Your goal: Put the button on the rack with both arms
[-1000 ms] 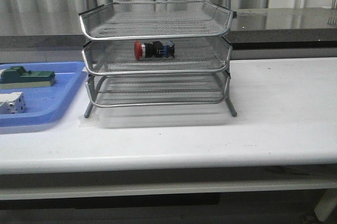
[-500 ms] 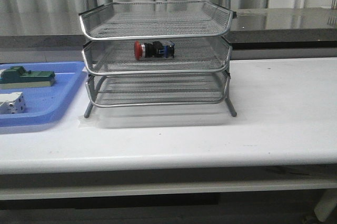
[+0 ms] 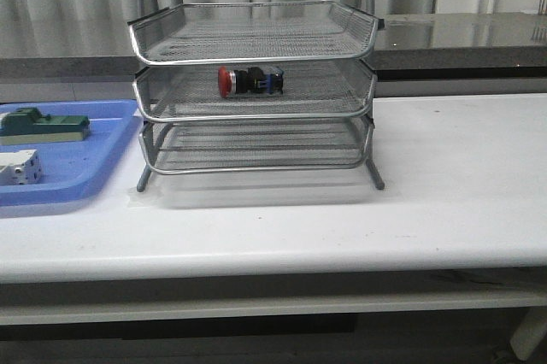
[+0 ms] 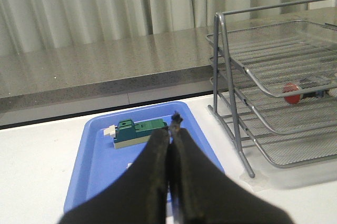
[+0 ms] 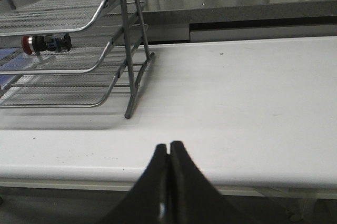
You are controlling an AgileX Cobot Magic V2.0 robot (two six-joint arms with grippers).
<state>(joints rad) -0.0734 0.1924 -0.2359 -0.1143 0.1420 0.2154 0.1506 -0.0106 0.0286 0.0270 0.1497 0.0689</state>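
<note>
While both grippers, left gripper [image 4: 171, 129] and right gripper [image 5: 168, 153], are pressed together, the button [image 3: 249, 81] lies well apart on the rack's [image 3: 256, 112] middle tier, long axis sideways, red head leftward.

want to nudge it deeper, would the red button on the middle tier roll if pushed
Probably yes: the button lies on its side on the rack's middle tier, and its round red head looks apt to roll. The squarer blue rear block may check that, so it might pivot instead. The mesh floor likely adds some grip.
</note>
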